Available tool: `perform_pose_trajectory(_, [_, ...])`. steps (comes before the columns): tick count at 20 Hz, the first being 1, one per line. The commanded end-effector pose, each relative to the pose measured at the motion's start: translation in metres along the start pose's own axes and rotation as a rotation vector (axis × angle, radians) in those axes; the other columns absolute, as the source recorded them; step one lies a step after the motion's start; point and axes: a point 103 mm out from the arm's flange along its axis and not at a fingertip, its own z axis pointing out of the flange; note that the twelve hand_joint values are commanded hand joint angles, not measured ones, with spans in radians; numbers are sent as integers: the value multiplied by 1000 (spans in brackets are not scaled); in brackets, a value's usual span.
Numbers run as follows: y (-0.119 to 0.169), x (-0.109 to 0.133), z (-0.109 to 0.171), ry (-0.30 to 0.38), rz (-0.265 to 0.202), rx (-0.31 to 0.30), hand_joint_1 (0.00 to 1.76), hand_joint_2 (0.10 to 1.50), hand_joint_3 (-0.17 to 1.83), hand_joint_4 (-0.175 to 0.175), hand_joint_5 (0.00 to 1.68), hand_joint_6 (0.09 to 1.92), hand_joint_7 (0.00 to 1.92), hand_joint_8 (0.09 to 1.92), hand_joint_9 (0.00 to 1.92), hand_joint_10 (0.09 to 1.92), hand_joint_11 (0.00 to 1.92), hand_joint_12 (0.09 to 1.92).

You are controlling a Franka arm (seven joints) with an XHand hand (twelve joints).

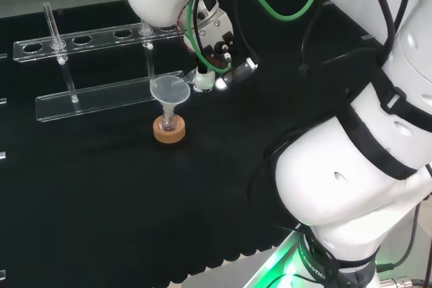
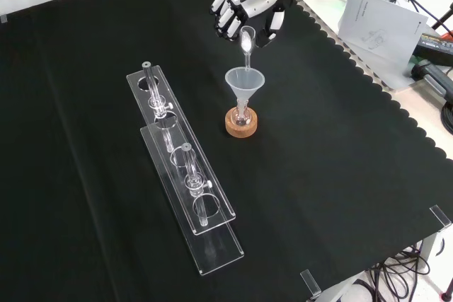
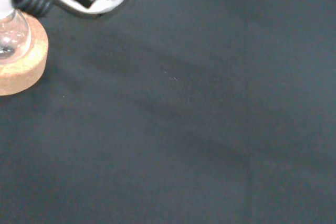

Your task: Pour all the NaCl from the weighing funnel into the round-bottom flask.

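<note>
In the front view, nearest the worktop's (image 2: pixel 340 196) front edge stands a clear acrylic rack (image 2: pixel 185 187), a long two-tier stand that runs back toward the far left, with a few thin glass tubes (image 2: pixel 187 164) upright in its holes. Farther in, about midway across the black cloth and to the right of the rack's far end, a cork ring (image 2: pixel 241 123) sits flat on the worktop. On it rests the small round-bottom flask (image 2: pixel 241 113), clear and hard to make out, with a clear plastic funnel (image 2: pixel 244 81) standing upright in its neck, mouth wide to the top.

Just beyond and above the funnel, toward the worktop's far edge, the hand (image 2: pixel 248 6) comes in from the top of the front view. Its black-tipped fingers (image 2: pixel 228 22) are curled downward and hold the weighing funnel (image 2: pixel 246 39), a small clear glass piece, tilted so that its lower end hangs directly over the funnel's mouth; whether the two touch cannot be told. Something bright shows in the wide upper part, though how much NaCl remains cannot be told.

In the head view the funnel (image 1: pixel 169 90) stands in the cork ring (image 1: pixel 169 129) in front of the rack (image 1: pixel 101 65), with the hand (image 1: pixel 212 55) close at its right rim. The wrist view catches the cork ring (image 3: pixel 21 64) and the flask's clear bulb (image 3: pixel 9 38) on it.

At the worktop's far right edge, white paper sheets (image 2: pixel 379 19) lie beyond the cloth's scalloped border.
</note>
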Motion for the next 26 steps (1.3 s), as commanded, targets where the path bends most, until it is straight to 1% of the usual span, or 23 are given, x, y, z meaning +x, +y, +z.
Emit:
perform_pose_trajectory(1, [-1,4,-4,-43,20,16,1120,633,732,175,1235,775,742,611,1034,327,750,1091])
perform_pose_trajectory(3, [-1,5,-5,-48,30,20,1120,633,732,175,1235,775,742,610,1035,327,750,1091])
perform_pose_trajectory(8, [0,8,-8,-67,35,41,1120,633,733,175,1236,774,740,610,1037,325,760,1092])
perform_pose_trajectory(12, [0,12,-10,-99,35,45,1120,632,733,175,1236,773,740,610,1038,324,764,1092])
perform_pose_trajectory(17, [0,14,-14,-119,38,61,1121,632,733,175,1237,772,740,611,1039,322,766,1089])
perform_pose_trajectory(20, [0,16,-17,-148,49,70,1121,632,733,175,1237,772,740,611,1040,321,767,1087])
perform_pose_trajectory(24, [0,15,-19,-154,53,65,1121,631,734,175,1237,771,740,611,1040,319,769,1085])
perform_pose_trajectory(26, [1,15,-20,-160,57,73,1121,631,734,175,1238,771,740,611,1041,319,770,1084])
